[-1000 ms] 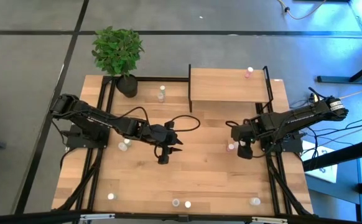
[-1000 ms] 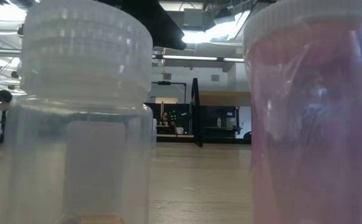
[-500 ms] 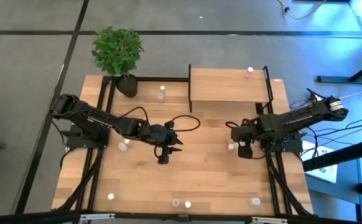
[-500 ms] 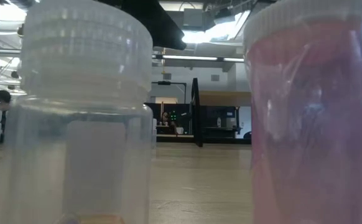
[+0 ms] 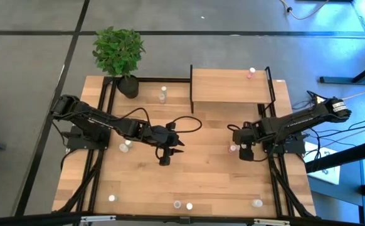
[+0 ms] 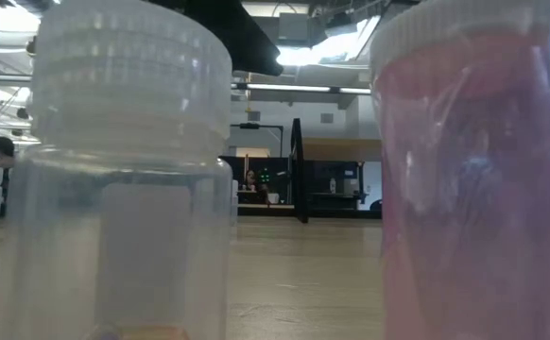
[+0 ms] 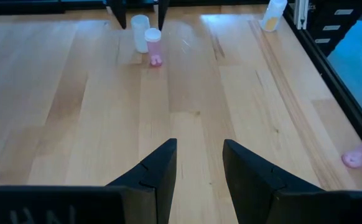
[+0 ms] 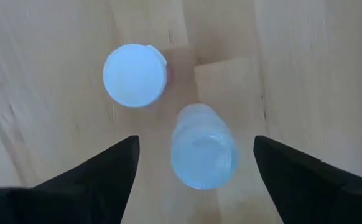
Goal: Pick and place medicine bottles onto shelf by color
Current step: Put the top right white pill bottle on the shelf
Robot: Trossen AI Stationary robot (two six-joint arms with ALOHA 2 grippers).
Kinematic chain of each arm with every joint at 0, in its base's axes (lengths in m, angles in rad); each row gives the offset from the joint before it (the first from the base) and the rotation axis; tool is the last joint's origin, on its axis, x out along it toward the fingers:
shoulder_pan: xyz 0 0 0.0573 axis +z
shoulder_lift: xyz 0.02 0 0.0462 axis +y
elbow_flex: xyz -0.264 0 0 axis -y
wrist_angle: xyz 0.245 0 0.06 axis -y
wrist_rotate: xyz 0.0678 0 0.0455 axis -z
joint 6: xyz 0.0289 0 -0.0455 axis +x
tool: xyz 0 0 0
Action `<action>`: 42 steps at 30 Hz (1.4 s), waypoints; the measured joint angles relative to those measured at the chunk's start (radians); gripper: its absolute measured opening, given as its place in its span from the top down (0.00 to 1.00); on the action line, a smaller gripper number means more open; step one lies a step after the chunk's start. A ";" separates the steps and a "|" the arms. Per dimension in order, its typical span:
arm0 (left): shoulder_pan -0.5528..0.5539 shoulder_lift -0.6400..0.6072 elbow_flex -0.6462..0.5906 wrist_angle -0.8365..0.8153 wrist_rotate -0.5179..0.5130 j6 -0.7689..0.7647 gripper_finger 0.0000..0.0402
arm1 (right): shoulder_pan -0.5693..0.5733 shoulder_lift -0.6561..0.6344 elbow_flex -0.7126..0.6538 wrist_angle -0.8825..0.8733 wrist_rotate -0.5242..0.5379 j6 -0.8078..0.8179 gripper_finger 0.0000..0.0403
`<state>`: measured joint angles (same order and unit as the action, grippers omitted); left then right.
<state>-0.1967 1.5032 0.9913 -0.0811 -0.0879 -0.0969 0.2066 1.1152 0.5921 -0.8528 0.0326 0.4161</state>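
Note:
My right gripper (image 8: 196, 180) points down, open, over two medicine bottles standing on the table. Its fingers stand either side of a translucent bluish-capped bottle (image 8: 204, 154) without touching it. A white-capped, pink-tinged bottle (image 8: 134, 74) stands just beside (image 5: 232, 149). My left gripper (image 5: 165, 157) hovers open over the table's middle with nothing between its fingers (image 7: 196, 177). The shelf (image 5: 229, 86) stands at the far right with one pink bottle (image 5: 251, 73) on it. Two bottles fill the low view, one whitish (image 6: 128, 170) and one pink (image 6: 473, 170).
More bottles stand about the table: near the far edge (image 5: 163, 94), at the left (image 5: 126, 145), and several along the near edge (image 5: 111, 198) (image 5: 182, 204) (image 5: 256, 203). A potted plant (image 5: 120, 53) stands at the far left corner.
My right gripper has sunk a little toward the two bottles beneath it, staying open.

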 joint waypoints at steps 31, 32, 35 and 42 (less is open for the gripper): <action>0.000 0.000 0.000 0.000 0.000 0.000 0.69 | 0.000 -0.001 -0.044 0.073 0.004 0.017 0.65; 0.000 0.000 0.000 0.000 0.000 0.000 0.69 | 0.000 -0.001 -0.044 0.073 0.004 0.020 0.65; 0.000 0.000 0.000 0.000 0.000 0.000 0.69 | 0.000 -0.001 -0.044 0.072 0.004 0.029 0.64; 0.000 0.000 0.000 0.000 0.000 0.000 0.69 | 0.000 -0.001 -0.044 0.072 0.003 0.050 0.63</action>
<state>-0.1967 1.5032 0.9913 -0.0807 -0.0879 -0.0967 0.2066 1.1145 0.5484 -0.7807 0.0357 0.4663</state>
